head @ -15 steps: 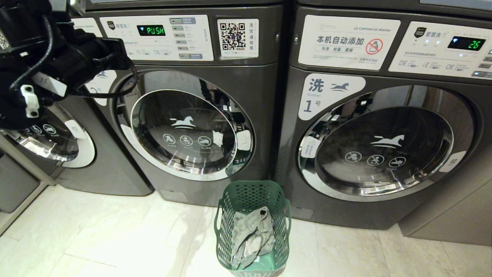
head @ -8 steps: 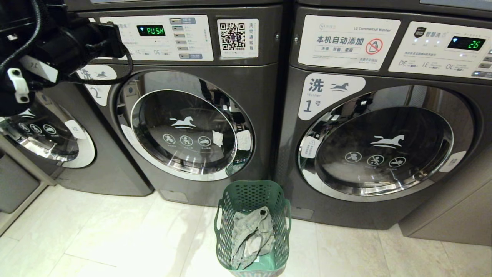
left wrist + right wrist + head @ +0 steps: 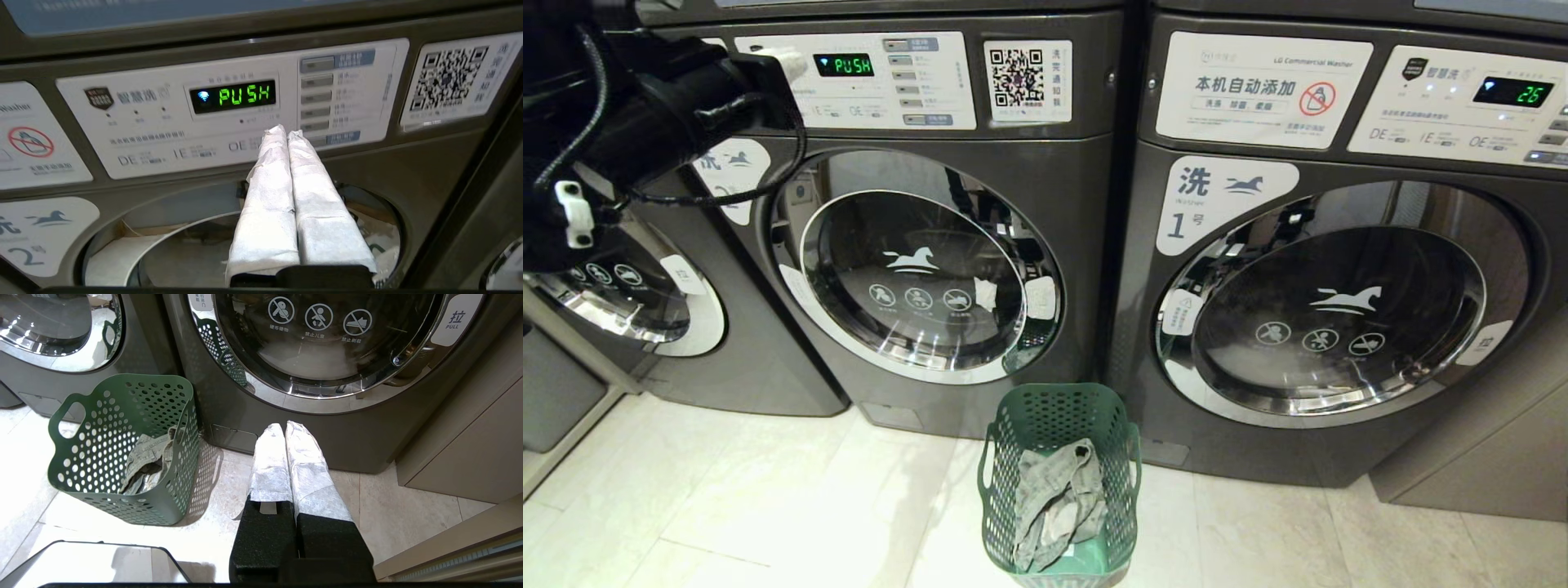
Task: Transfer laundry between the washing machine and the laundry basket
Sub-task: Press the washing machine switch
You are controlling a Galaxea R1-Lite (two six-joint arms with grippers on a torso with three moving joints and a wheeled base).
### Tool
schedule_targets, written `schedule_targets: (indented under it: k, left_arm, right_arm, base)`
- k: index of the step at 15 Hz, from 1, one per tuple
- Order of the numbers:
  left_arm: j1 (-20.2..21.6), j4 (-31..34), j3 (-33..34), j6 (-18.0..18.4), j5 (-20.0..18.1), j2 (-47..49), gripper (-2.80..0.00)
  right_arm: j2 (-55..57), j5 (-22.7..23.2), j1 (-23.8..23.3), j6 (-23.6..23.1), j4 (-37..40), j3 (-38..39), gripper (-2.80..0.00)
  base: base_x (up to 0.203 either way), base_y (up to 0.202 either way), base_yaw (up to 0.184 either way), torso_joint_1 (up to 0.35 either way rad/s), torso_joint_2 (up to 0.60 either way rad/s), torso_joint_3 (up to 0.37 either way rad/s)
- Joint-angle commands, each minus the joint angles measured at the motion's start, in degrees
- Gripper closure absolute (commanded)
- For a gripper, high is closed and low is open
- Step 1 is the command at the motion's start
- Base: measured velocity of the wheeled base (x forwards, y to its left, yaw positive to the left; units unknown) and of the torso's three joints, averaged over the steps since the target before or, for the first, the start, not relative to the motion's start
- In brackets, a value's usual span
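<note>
Left gripper (image 3: 286, 132): your fingers are pressed together with nothing between them; the tips sit at the control panel (image 3: 163, 122) of the washing machine (image 3: 915, 245), just below the green "PUSH" display (image 3: 237, 96); whether they touch the panel you cannot tell.
Right gripper (image 3: 286, 428): fingers pressed together, empty; it hangs low over the floor in front of the machine marked "1" (image 3: 1339, 286), well apart from the work.
Washing machine: the one labelled "2"; its round glass door (image 3: 915, 282) looks closed in the head view; you judge it must come open before any cloth goes in.
Laundry (image 3: 1058, 502): a small grey-beige bundle lying crumpled in the laundry basket (image 3: 1005, 457); the basket stands on the floor between the two machines, just in front of them.
Handling: expect the cloth to be light, soft and limp; it will sag and trail, so a loose corner could snag on the basket's perforated wall; not fragile, not slippery.
Where to grip: pinch a raised fold near the top of the heap, deep enough to catch several layers; avoid a single thin edge, which may let the rest drop away.
</note>
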Motion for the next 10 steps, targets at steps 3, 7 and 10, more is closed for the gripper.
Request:
schedule_targets:
  k: [3,7,10]
  left_arm:
    - [0.16,-1.27,2.36,0.29,-0.06,0.05,0.00]
    - [-0.09,-8.70,2.41,-0.38,-0.28,3.40,0.00]
    - [0.06,-11.97,2.06,-1.13,-0.75,6.35,0.00]
  right_arm:
    - [0.00,0.04,0.01,-0.03,0.00,0.00,0.00]
    - [0.00,0.04,0.01,-0.03,0.00,0.00,0.00]
    - [0.00,0.04,0.01,-0.03,0.00,0.00,0.00]
  base:
    - [0.000,0.000,0.000,0.000,0.00,0.000]
    - [0.000,0.000,0.000,0.000,0.00,0.000]
    - [0.000,0.000,0.000,0.000,0.00,0.000]
